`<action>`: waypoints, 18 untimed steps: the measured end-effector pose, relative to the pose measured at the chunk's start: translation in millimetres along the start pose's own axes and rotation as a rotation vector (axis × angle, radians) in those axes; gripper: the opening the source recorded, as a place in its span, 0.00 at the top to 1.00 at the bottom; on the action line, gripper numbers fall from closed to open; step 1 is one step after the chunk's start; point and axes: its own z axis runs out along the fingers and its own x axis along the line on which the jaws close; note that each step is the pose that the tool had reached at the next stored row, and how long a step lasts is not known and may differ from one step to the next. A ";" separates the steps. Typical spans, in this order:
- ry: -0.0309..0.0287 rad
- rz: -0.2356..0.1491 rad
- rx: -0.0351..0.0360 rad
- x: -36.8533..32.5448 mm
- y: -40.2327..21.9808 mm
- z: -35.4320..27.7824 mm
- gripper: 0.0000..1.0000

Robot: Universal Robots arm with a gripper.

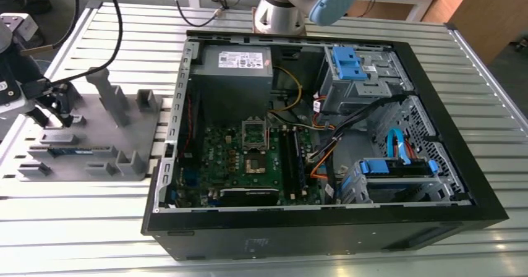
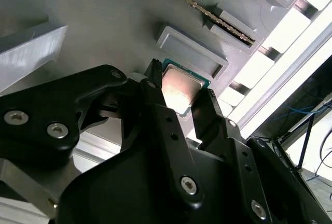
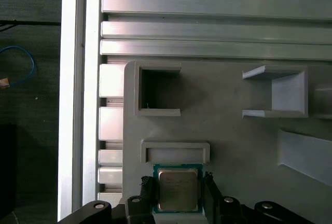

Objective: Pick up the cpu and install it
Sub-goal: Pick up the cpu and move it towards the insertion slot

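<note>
Cpu (image 3: 178, 189): flat square chip, silvery top, green rim; sits low over the grey fixture plate (image 3: 233, 146), just beside a shallow rectangular pocket (image 3: 175, 152). Gripper (image 2: 179, 92): black fingers (image 2: 155, 99) pinching the chip by two opposite edges. Memory stick (image 2: 207, 14): on edge in a slot of the same plate. Open computer case (image 1: 486, 190): on the slatted table (image 1: 123, 29), towards the exterior view's right, well apart.

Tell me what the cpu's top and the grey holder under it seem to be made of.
For the cpu: top looks metal, silvery with soft glare; green rim suggests circuit board. For the grey holder: matte, uniform grey, blocky walls; probably plastic, possibly printed.
</note>
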 end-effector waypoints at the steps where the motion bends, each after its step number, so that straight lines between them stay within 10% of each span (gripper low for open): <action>1: -0.0002 0.000 -0.0001 0.0 0.0 -0.1 0.53; 18: 0.0001 0.000 0.0000 -0.2 0.1 -6.3 0.53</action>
